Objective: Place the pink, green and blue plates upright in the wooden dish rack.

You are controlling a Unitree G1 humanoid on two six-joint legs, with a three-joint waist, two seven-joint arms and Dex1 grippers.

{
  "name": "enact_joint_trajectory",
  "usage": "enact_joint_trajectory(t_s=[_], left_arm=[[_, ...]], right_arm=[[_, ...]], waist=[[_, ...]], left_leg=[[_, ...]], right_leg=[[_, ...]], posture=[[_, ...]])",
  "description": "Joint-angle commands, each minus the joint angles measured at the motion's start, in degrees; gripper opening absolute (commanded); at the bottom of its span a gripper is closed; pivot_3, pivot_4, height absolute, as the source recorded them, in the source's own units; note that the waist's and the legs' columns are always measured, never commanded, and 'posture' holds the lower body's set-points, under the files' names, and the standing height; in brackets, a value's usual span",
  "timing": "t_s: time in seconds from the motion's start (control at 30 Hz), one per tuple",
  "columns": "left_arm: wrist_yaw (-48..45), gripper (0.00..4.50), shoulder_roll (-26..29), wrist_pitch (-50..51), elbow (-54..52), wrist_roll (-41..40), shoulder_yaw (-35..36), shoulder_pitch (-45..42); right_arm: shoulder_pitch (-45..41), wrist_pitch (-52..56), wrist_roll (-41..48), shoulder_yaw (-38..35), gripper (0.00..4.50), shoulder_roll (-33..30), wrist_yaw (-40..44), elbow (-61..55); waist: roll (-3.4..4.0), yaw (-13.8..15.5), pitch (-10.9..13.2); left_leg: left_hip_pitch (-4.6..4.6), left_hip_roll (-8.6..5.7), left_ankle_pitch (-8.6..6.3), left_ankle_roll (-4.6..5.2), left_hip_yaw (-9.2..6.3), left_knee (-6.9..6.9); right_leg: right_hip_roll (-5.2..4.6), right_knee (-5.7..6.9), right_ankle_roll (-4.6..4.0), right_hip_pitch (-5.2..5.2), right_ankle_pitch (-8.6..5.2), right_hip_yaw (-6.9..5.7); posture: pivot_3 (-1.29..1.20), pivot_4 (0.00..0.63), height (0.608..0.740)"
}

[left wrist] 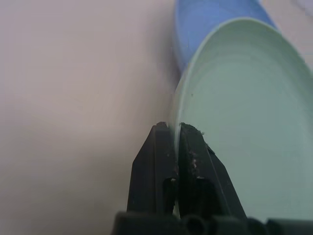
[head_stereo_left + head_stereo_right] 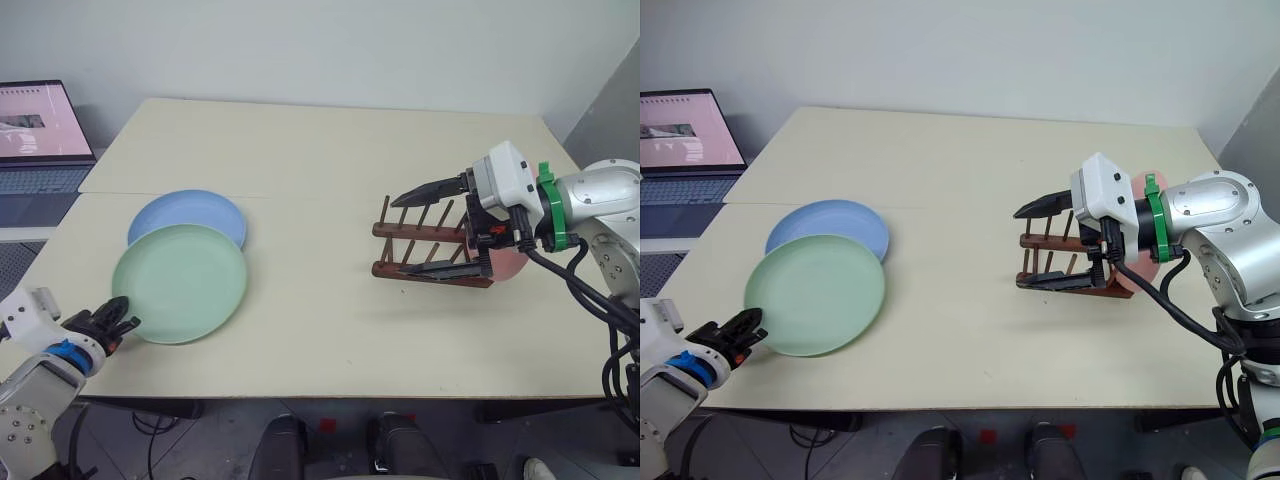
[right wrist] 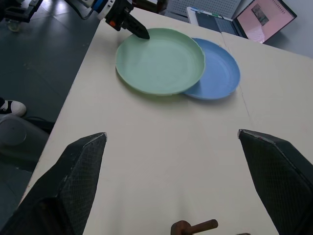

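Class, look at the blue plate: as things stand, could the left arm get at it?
Probably not directly. The green plate lies partly on the blue plate, on the side nearest the left gripper, whose jaws are shut on the green plate's rim. Lifting the green one away should free it.

Head views look down across the cream rectangular table (image 2: 330,330); both wrist views share its round green plate (image 3: 160,61).

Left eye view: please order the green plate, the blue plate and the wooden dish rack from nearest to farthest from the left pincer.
1. green plate, its rim in the left pincer
2. blue plate, behind, partly under the green one
3. wooden dish rack, far right
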Motion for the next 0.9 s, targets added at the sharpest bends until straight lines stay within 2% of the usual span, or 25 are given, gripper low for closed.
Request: enact_joint_trajectory(t_s=[0.03, 0.1, 0.2, 0.33, 0.37, 0.53, 0.7, 0.83, 0.9], left_arm=[[2.11, 0.01, 0.9, 1.46, -6.36, -12.47, 3.31, -2.81], [5.72, 0.01, 1.52, 1.39, -6.92, -17.75, 1.87, -5.8], [14.05, 0.01, 1.27, 0.74, -6.09, -19.29, -4.49, -14.34], [20.89, 0.01, -0.36, -0.04, -2.57, -14.42, -15.48, -25.16], [22.65, 0.01, -1.63, -0.58, -0.61, -12.6, -18.35, -28.63], [26.27, 0.01, -6.51, -4.0, 7.22, -5.39, -26.7, -39.69], [28.84, 0.01, -10.54, -6.03, 13.01, 0.07, -30.24, -46.54], [28.73, 0.01, -11.59, -5.59, 14.87, 1.34, -30.21, -48.43], [28.27, 0.0, -11.66, -4.83, 15.35, 1.37, -30.15, -48.91]], right_arm=[[-0.78, -1.44, -0.42, -1.98, 4.5, -0.05, -0.01, -0.67], [-0.94, -1.75, -0.73, -2.06, 4.5, 0.22, -0.14, -0.82], [-1.51, -3.83, -3.11, -0.94, 4.5, 1.39, -1.3, -0.69], [-2.14, -9.46, -10.65, 3.22, 4.5, 4.2, -3.46, 0.67], [-2.91, -11.76, -14.85, 5.69, 4.5, 5.7, -5.44, 1.88], [-6.43, -20.78, -29.22, 13.51, 4.5, 12.89, -12.43, 8.1], [-11.54, -28.38, -45.93, 20.62, 4.5, 18.16, -21.6, 19.44], [-14.04, -32.45, -52.24, 22.12, 4.5, 20.57, -25.93, 26.09], [-14.87, -34.34, -54.91, 22.44, 4.13, 21.61, -28.1, 28.59]], waist=[[0.0, 0.04, 0.0], [0.0, 0.1, 0.0], [-0.01, 0.12, 0.0], [-0.05, 0.07, -0.01], [-0.05, 0.03, 0.0], [-0.05, -0.28, 0.0], [-0.04, -0.25, 0.0], [-0.04, -0.26, 0.0], [-0.04, -0.22, 0.01]], left_leg=[[-0.01, 0.0, 0.0, 0.0, -0.03, 0.0], [-0.02, 0.0, 0.0, 0.0, -0.1, 0.0], [-0.01, -0.04, 0.01, 0.01, -0.13, 0.02], [0.01, -0.2, 0.05, 0.06, -0.03, 0.09], [0.03, -0.24, 0.06, 0.06, 0.0, 0.09], [-0.02, -0.31, 0.06, 0.06, 0.14, 0.07], [-0.08, -0.14, 0.06, 0.03, 0.16, -0.02], [-0.08, -0.13, 0.05, 0.01, 0.19, -0.02], [-0.1, -0.15, 0.05, 0.0, 0.2, -0.02]], right_leg=[[0.0, 0.0, -0.01, 0.0, 0.0, 0.0], [0.01, 0.0, -0.01, 0.02, -0.01, 0.01], [0.12, 0.02, 0.01, 0.07, 0.0, -0.02], [0.37, 0.02, 0.22, 0.15, 0.11, 0.02], [0.37, 0.01, 0.44, 0.15, 0.24, 0.08], [0.65, -0.09, 0.64, 0.06, 0.41, 0.18], [0.9, -0.03, 0.46, -0.03, 0.36, 0.07], [0.88, -0.04, 0.45, -0.04, 0.35, 0.13], [0.85, -0.06, 0.45, -0.04, 0.35, 0.11]], posture=[[0.0, 0.15, 0.733], [0.0, 0.15, 0.733], [0.0, 0.15, 0.733], [0.0, 0.15, 0.733], [0.0, 0.15, 0.733], [0.0, 0.15, 0.733], [0.0, 0.15, 0.733], [0.0, 0.15, 0.733], [0.0, 0.15, 0.733]])
